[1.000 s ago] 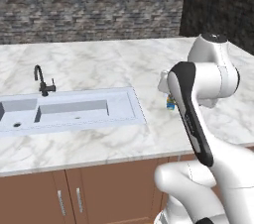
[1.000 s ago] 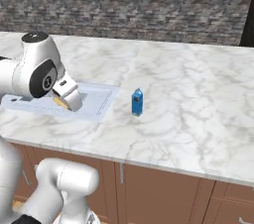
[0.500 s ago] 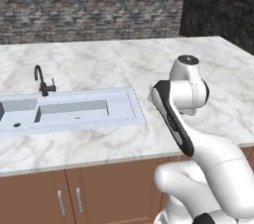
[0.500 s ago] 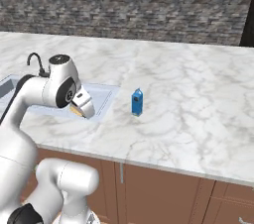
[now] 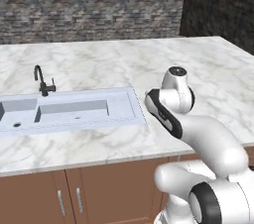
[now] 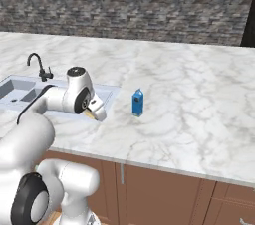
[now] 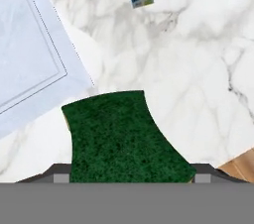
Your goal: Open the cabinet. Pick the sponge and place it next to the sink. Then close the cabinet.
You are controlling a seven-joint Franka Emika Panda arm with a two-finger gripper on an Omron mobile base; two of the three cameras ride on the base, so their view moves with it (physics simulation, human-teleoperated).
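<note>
Hovering low over the white marble counter (image 6: 189,99), the white robot arm (image 5: 173,114) carries a flat sponge with a dark green scouring face and a yellowish underside (image 7: 121,139) toward its resting place. At far left stands the slim black curved tap (image 6: 37,64). Beside it lies the wide pale grey-white rectangular sink (image 6: 107,92), sunk into the marble. Just right of the sink's near corner, the two-finger gripper (image 6: 92,113) pinches the sponge across its width, jaws spread wide around it. The sponge hangs just above bare marble by the basin's rim, apparently not yet touching down. Farther right, a small blue carton-shaped block (image 6: 138,102) stands upright on the counter, apart from the gripper.

The step in hand appears to be setting the sponge down next to the sink. Done well, it calls for a straight, slow descent until the sponge lies flat on the stone. Its edge should stay off the sink's rim so that it cannot tip into the basin. The jaws should part only once the sponge is fully supported. The hand should then lift straight up, keeping away from the blue block on the right, which looks light enough to topple at a nudge.
</note>
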